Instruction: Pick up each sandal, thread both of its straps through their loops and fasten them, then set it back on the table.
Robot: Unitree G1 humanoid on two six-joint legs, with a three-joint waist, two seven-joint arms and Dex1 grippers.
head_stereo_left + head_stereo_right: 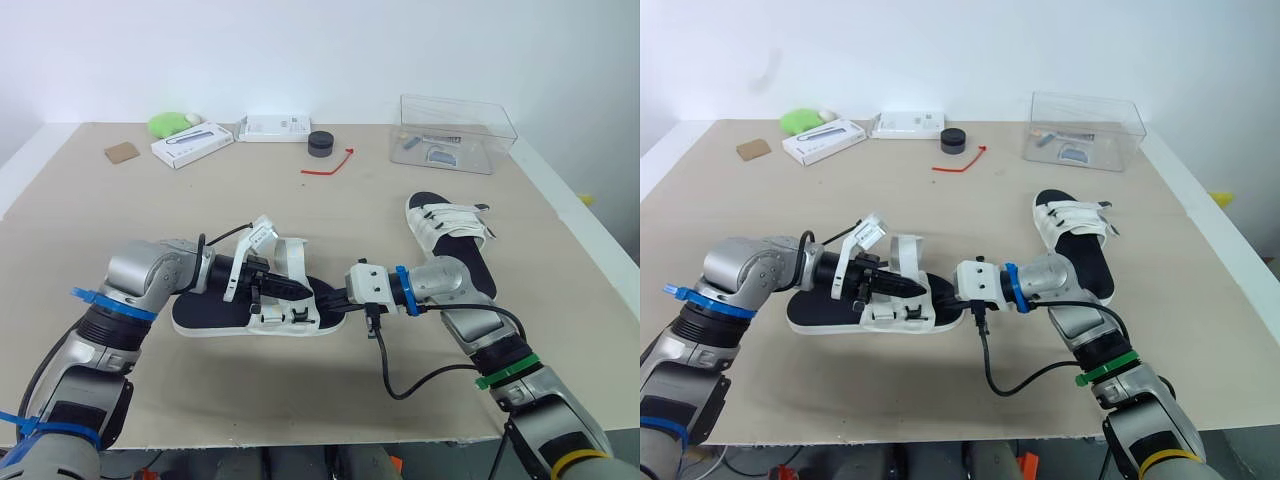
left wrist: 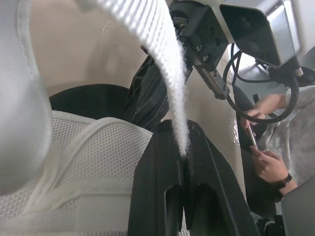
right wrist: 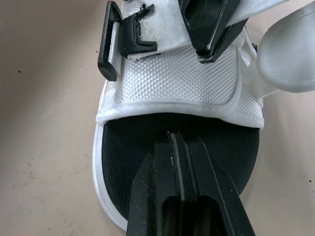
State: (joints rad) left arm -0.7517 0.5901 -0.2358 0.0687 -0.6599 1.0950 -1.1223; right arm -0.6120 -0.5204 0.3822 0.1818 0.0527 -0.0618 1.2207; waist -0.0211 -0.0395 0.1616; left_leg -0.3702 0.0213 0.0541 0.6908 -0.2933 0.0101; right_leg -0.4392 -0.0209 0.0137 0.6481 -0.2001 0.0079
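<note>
Sandal and grippers from the head camera first: the near sandal [image 1: 215, 318] lies flat on the table [image 1: 120, 230], and its black sole stretches between my two grippers. My left gripper [image 1: 300, 290] reaches over the sandal's white upper, and a white strap [image 1: 296, 252] arches up just behind its jaws. My right gripper [image 1: 328, 297] comes in from the opposite side with its tip at the sandal's end, facing the left one with little space between them. The second sandal [image 1: 452, 238] lies beyond my right gripper and off to its right, well apart from both sets of jaws, with its white straps lying across it. Far past both grippers, near the table's back edge, are a clear plastic box [image 1: 455, 132], a black round object [image 1: 320, 145] and a red tie [image 1: 330, 163]. From the left wrist, my left jaws are pinching the strap, which rises out of the pinch and curves away overhead. The upper's white mesh lies beside my fingers, and a person's hand [image 2: 268, 164] shows farther off. From the right wrist, my right jaws are pressed together with nothing between them, over the sandal's black footbed [image 3: 123, 147]. I cannot tell whether they touch it. Just ahead of them the white mesh band crosses the sandal, and a black buckle loop [image 3: 109, 46] sits at its edge.
</note>
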